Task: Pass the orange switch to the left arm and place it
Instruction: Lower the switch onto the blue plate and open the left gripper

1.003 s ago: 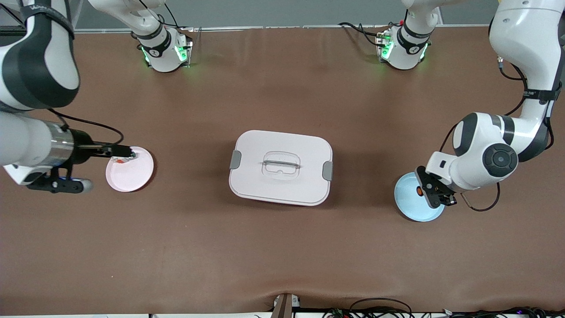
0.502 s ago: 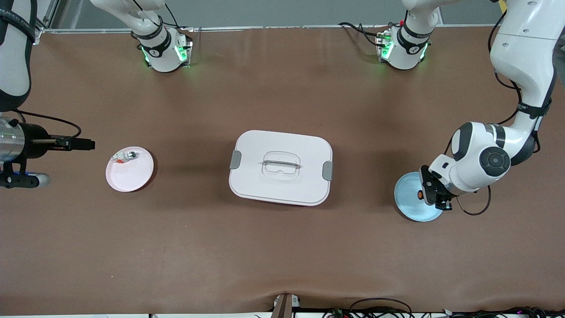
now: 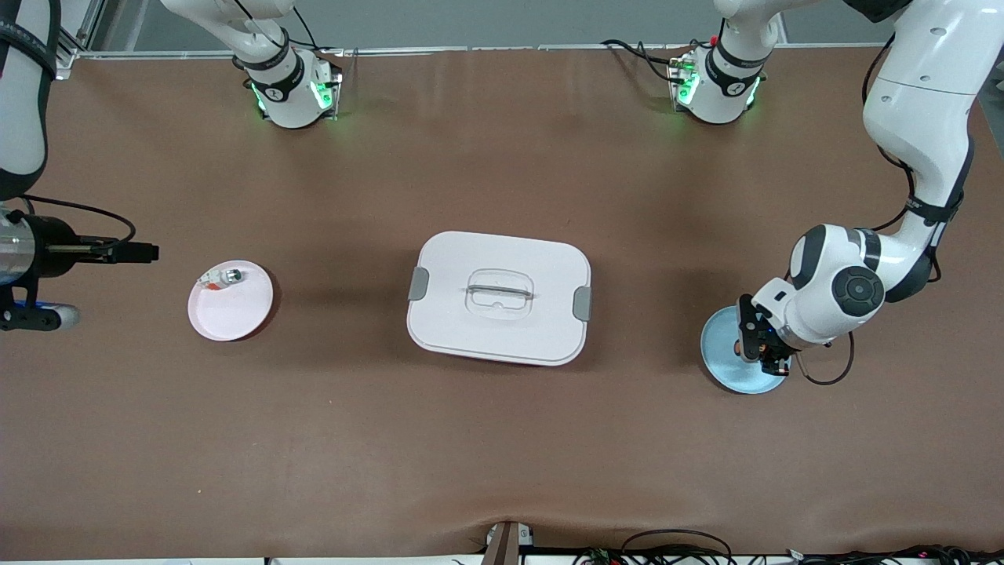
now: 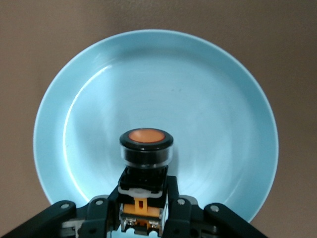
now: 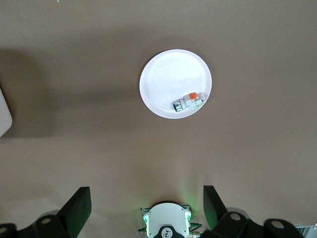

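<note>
The orange switch [image 4: 146, 146], a small black cylinder with an orange face, is clamped in my left gripper [image 4: 144, 198], which is shut on it just over the light blue plate [image 4: 198, 89]. From the front, the left gripper [image 3: 757, 343] hangs low above that blue plate [image 3: 718, 357] at the left arm's end of the table, and only a sliver of the orange switch [image 3: 737, 344] shows. My right gripper [image 5: 144, 193] is open and holds nothing, high above the table. From the front, the right gripper [image 3: 145, 253] sits at the right arm's end, beside the pink plate [image 3: 231, 314]. The white box [image 3: 499, 297] lies between the plates.
A small silver-white part [image 3: 222, 277] lies on the pink plate, near its rim. The right wrist view shows that part [image 5: 189, 102] on the plate [image 5: 168, 79], and the right arm's base [image 5: 166, 220]. Both arm bases [image 3: 290, 86] stand farthest from the front camera.
My right arm has drawn back from over the pink plate toward its end of the table. My left gripper, still shut on the switch, has sunk closer to the blue plate.
</note>
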`<state>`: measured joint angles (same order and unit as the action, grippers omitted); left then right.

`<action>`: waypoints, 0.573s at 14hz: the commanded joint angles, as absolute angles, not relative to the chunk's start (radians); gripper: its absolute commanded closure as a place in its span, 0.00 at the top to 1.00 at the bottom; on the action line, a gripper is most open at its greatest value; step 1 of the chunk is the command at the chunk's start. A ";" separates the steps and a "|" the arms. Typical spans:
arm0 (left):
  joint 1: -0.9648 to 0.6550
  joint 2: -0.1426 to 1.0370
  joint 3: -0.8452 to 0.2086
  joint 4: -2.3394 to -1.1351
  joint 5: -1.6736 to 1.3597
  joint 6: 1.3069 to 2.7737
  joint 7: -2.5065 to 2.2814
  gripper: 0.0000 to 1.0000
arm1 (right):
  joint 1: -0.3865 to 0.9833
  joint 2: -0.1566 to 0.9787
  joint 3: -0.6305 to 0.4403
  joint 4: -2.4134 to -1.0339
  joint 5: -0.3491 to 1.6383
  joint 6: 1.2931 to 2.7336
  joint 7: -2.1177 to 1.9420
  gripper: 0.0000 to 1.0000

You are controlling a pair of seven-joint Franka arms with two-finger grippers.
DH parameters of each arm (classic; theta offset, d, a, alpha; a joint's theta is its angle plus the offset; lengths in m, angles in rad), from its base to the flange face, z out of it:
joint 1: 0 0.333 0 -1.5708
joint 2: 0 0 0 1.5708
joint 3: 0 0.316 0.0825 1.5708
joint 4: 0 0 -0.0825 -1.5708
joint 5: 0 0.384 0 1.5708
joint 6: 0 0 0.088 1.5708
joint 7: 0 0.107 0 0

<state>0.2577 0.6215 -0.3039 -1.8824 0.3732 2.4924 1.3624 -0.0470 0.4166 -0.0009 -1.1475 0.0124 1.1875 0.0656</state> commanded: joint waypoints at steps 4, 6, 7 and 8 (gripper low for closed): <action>0.255 0.612 -0.307 -1.907 0.394 2.510 1.377 0.18 | -0.104 0.403 0.018 -1.154 -0.009 1.201 0.060 1.00; 0.253 0.612 -0.311 -1.902 0.396 2.510 1.382 0.52 | -0.104 0.402 0.018 -1.152 -0.006 1.213 0.069 1.00; 0.255 0.611 -0.313 -1.901 0.396 2.510 1.382 0.64 | -0.103 0.402 0.017 -1.154 -0.011 1.227 0.072 1.00; 0.256 0.606 -0.314 -1.901 0.396 2.510 1.381 0.77 | -0.103 0.400 0.017 -1.154 -0.012 1.241 0.072 1.00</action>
<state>0.2522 0.6216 -0.3093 -1.8929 0.3744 2.4979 1.3702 -0.0958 0.4166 0.0027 -1.1474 0.0120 1.2219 0.0666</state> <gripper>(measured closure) 0.498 0.000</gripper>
